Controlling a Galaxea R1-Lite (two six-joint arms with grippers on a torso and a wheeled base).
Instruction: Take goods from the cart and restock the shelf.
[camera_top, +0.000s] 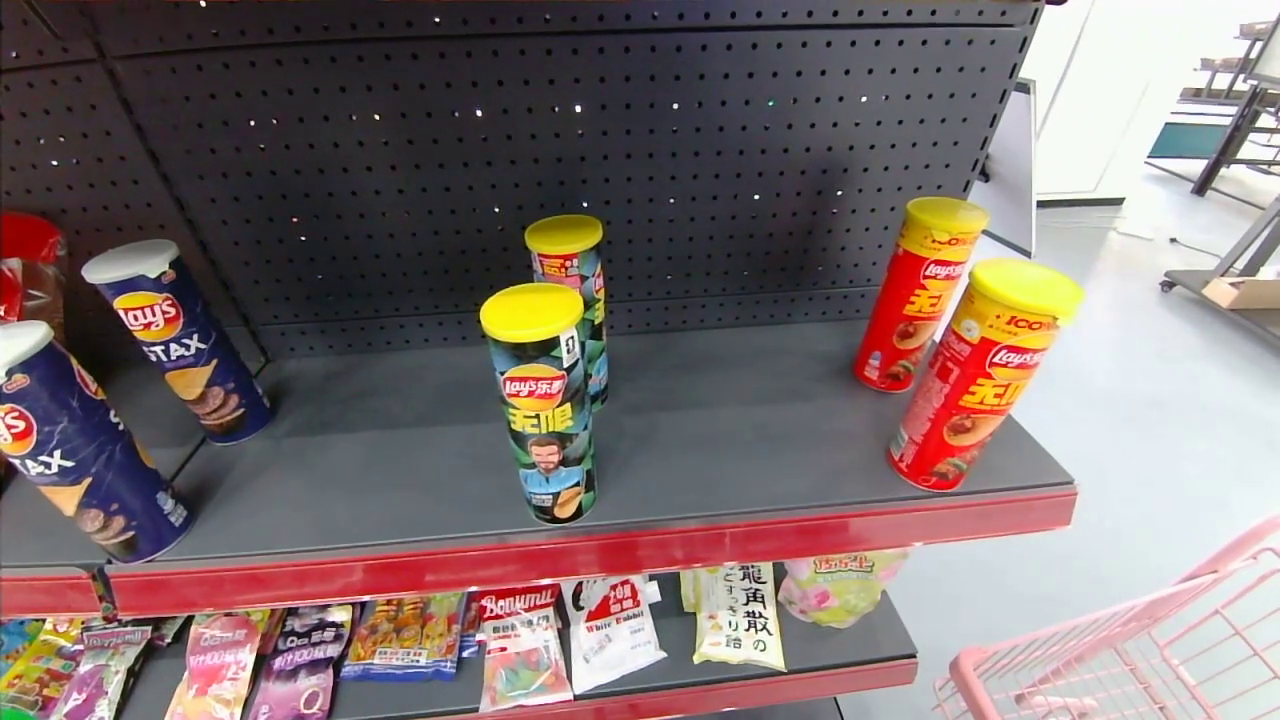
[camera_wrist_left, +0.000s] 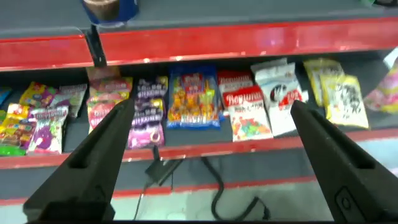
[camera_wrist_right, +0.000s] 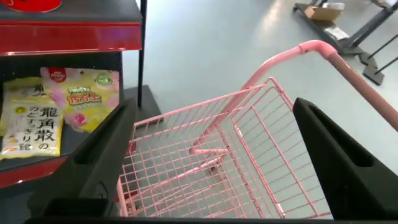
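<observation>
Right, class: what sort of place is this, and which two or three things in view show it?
Probably a shop aisle, or a mock-up of one: a pegboard-backed shelf with chip cans standing on it, snack bags on the tier below, and a pink wire cart alongside.
</observation>
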